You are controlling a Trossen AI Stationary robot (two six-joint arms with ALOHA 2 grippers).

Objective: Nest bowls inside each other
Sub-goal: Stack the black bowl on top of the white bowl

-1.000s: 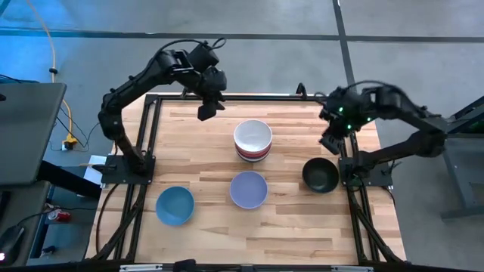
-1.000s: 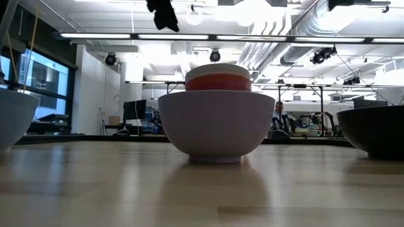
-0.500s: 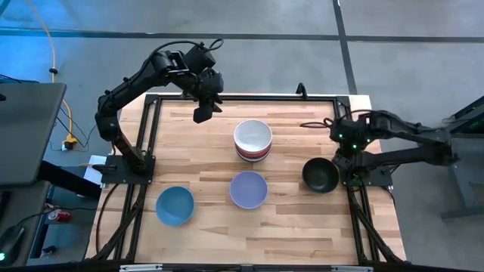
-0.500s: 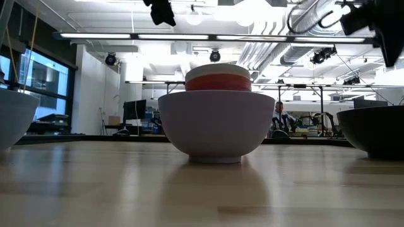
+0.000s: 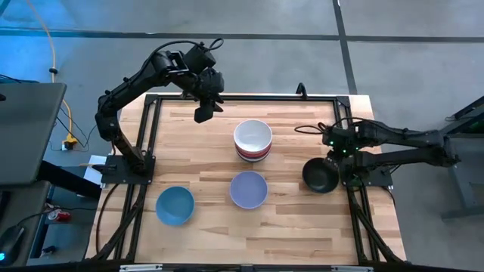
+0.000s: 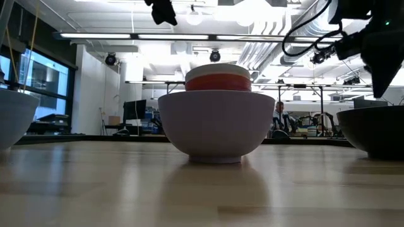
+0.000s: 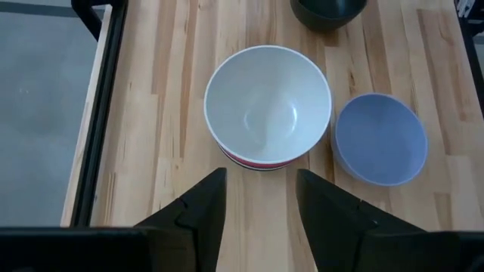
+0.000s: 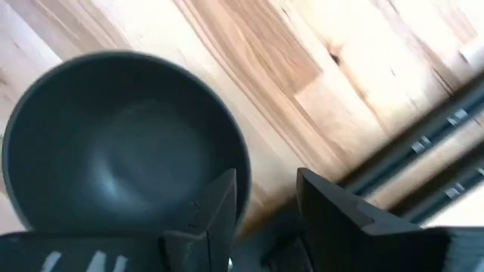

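Note:
A stack of bowls (image 5: 252,139) stands mid-table, white on top with a red rim showing under it (image 7: 261,162). A lavender bowl (image 5: 248,189) sits nearer, a blue bowl (image 5: 175,205) near-left, and a black bowl (image 5: 321,175) on the right. My right gripper (image 8: 265,215) is open and hovers just above the black bowl's right rim (image 8: 243,170), one finger over the inside and one outside. The low view shows a gap between this gripper (image 6: 380,75) and the bowl (image 6: 375,129). My left gripper (image 5: 203,115) is open, high over the far-left table, looking at the stack.
The black frame rails (image 5: 349,189) run along the table's left and right edges, and the right one lies close beside the black bowl. Bare wood (image 5: 302,227) stretches along the near side. In the low view the lavender bowl (image 6: 216,123) hides most of the stack.
My right gripper has come down from high over the table's right edge toward the black bowl and now hangs just above its right rim; the arm has stretched out low. My left gripper has hardly moved. No bowl has moved.

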